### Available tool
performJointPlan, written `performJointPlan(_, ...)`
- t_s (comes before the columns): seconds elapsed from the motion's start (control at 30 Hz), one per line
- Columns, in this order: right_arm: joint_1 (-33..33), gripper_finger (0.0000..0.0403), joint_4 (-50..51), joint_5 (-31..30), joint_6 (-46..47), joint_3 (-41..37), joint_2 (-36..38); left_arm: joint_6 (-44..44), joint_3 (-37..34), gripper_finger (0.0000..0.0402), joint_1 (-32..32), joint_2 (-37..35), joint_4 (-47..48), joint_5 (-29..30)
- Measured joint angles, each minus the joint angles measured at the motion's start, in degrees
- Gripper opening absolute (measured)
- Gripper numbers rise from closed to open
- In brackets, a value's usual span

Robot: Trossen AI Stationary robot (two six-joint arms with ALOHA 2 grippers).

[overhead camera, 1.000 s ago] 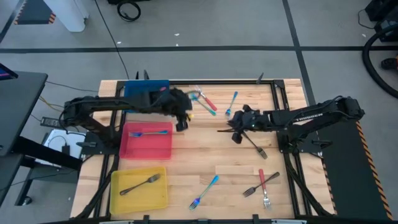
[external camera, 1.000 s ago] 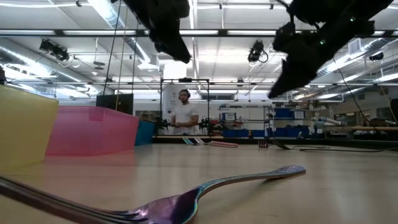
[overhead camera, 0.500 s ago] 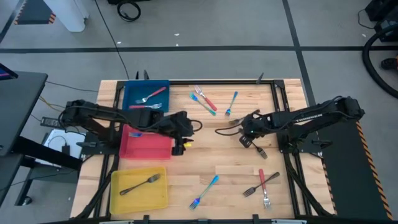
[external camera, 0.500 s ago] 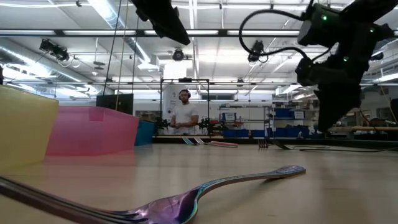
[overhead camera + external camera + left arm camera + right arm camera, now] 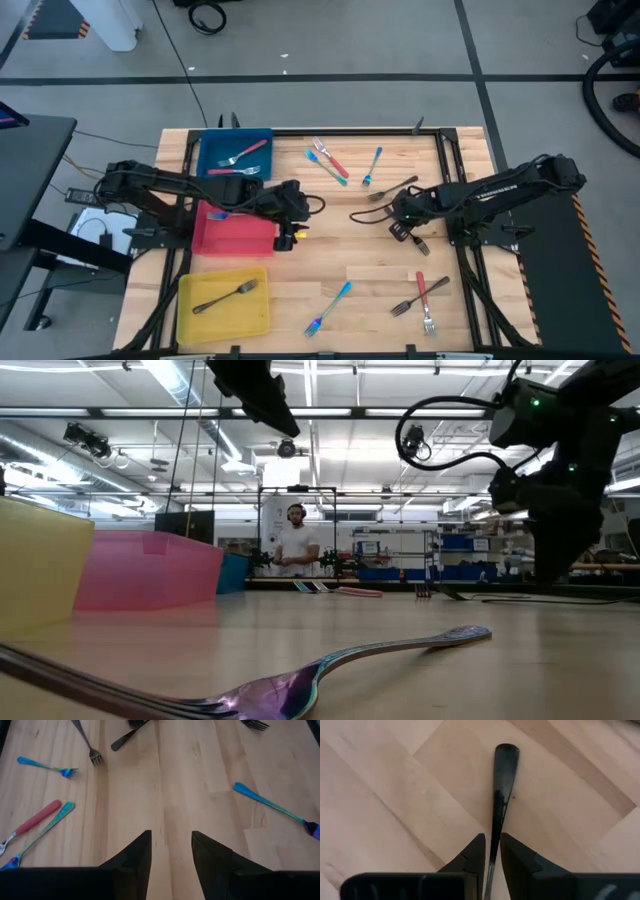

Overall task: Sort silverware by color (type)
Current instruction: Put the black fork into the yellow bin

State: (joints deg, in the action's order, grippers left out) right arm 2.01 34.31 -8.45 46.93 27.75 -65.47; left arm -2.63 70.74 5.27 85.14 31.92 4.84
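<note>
The silverware lies scattered on the wooden table. My right gripper points steeply down, open, over a dark grey fork. Its fingers stand on either side of the fork's handle, which lies flat on the wood. A second dark fork lies just beyond it. My left gripper hangs open over bare wood at the right edge of the red tray. Nothing is between its fingers.
The blue tray holds a red-handled fork. A dark fork lies in the yellow tray. Red- and blue-handled forks lie at the far middle, and more lie near the front. A person stands far behind the table.
My left gripper has swung from beside the blue tray toward the near edge and stopped at the red tray's right edge. My right gripper has gone down and toward the table's right, rolling its wrist, and now stands over the dark fork's handle.
</note>
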Motion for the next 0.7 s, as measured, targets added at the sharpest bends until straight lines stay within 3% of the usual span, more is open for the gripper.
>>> performJointPlan(0.23,0.3,0.0097,0.5,4.4,-3.9,0.0,0.0,-0.1,0.0,0.0139,-1.4,0.0,-0.3,0.0)
performJointPlan(0.47,0.3,0.0122,3.0,4.7,-3.1,-0.1,0.0,-0.2,0.0,0.0139,-1.6,0.0,-0.6,0.0)
performJointPlan(0.7,0.3,0.013,-2.0,5.3,-0.2,-4.0,0.0,-0.1,0.0,0.0139,-1.6,0.0,-0.6,0.0)
